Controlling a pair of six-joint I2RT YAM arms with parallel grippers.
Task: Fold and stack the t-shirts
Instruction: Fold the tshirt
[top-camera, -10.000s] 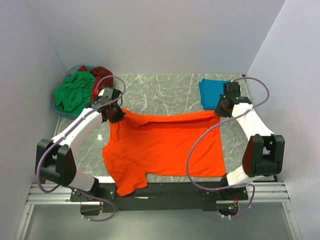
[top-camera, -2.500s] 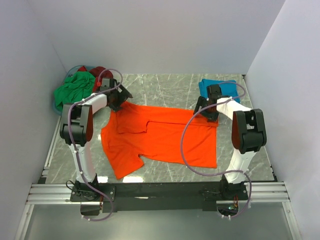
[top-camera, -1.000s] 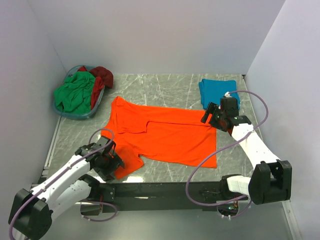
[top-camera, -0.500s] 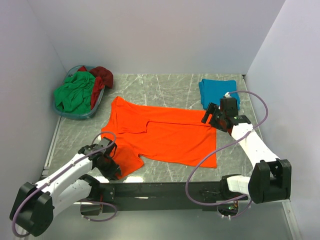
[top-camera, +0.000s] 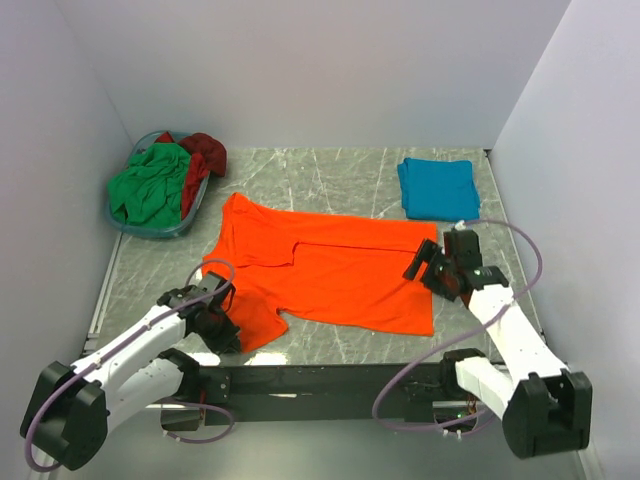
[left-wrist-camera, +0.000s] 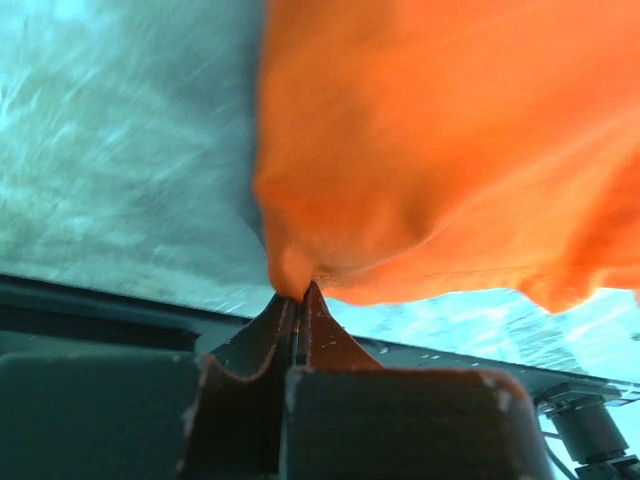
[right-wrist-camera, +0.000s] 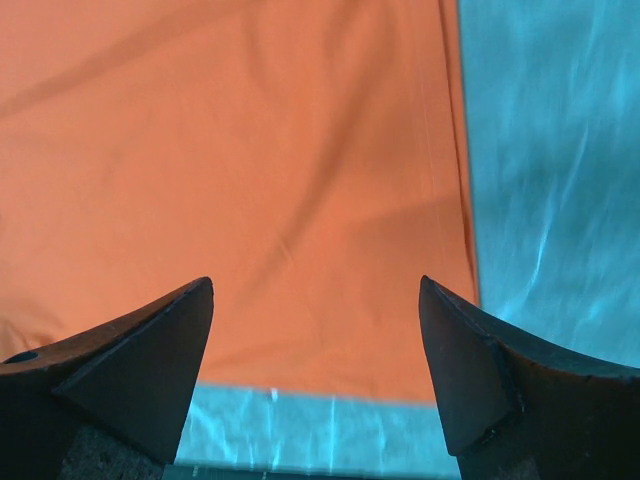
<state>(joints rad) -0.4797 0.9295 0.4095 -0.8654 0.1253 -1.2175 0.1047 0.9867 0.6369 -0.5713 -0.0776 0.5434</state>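
Note:
A bright orange t-shirt (top-camera: 330, 265) lies spread on the marble table, its top part folded down. My left gripper (top-camera: 222, 325) is shut on the near-left sleeve of that orange shirt (left-wrist-camera: 420, 150), pinching the cloth at its fingertips (left-wrist-camera: 298, 298). My right gripper (top-camera: 424, 270) hovers open over the shirt's right edge (right-wrist-camera: 300, 180), nothing between its fingers. A folded teal blue t-shirt (top-camera: 437, 188) rests at the back right. A green t-shirt (top-camera: 148, 185) and a dark red t-shirt (top-camera: 203, 152) lie crumpled in the basket.
The blue plastic basket (top-camera: 150, 226) sits at the back left corner. White walls enclose the table on three sides. A black rail (top-camera: 330, 380) runs along the near edge between the arm bases.
My left gripper has closed on the orange shirt's near-left sleeve. My right arm has drawn back toward the near side along the shirt's right edge, and opened.

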